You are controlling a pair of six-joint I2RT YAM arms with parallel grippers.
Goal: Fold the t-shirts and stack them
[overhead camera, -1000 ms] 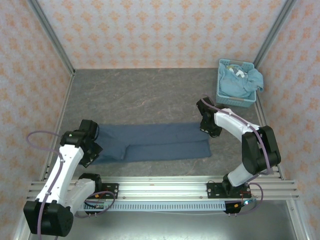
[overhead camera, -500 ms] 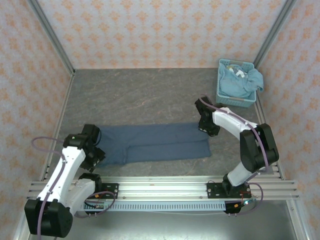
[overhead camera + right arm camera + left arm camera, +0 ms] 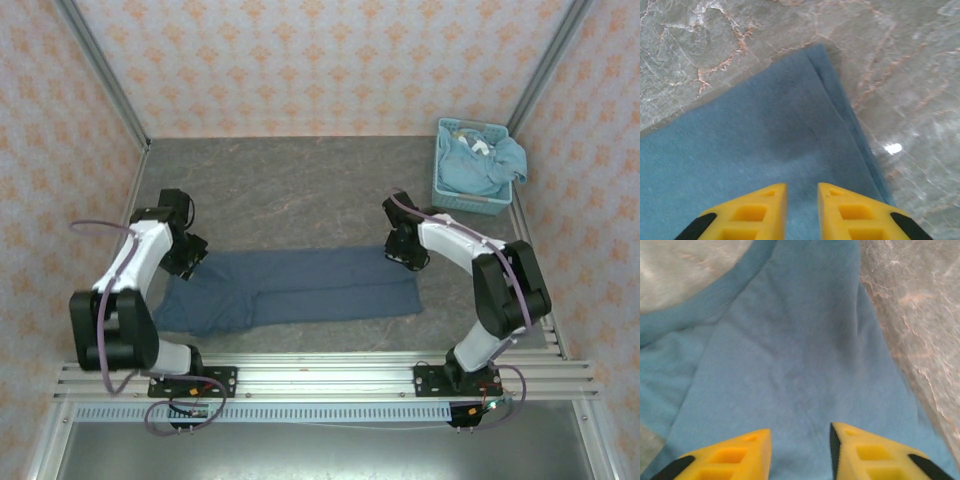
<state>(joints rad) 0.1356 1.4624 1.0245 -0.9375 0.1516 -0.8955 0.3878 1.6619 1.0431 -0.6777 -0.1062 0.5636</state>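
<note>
A dark slate-blue t-shirt (image 3: 320, 285) lies flat on the table as a long folded band, running left to right. My left gripper (image 3: 186, 256) hovers over its far left corner. In the left wrist view the yellow fingers (image 3: 740, 452) of that gripper (image 3: 800, 432) stand apart over smooth cloth (image 3: 790, 350), with nothing between them. My right gripper (image 3: 405, 250) is over the far right corner. Its jaws (image 3: 802, 187) show a narrow gap above the flat cloth (image 3: 740, 165), just inside the hemmed edge. Lighter blue t-shirts (image 3: 482, 165) are heaped in the basket.
The light blue plastic basket (image 3: 468, 205) stands at the back right by the wall. Bare grey marbled tabletop (image 3: 290, 190) stretches beyond the shirt. Patterned walls close in three sides, and a metal rail (image 3: 320, 375) runs along the near edge.
My left gripper let go of the shirt's near left end, opened, and swung to the far left corner. The right gripper crept slightly left along the far right corner.
</note>
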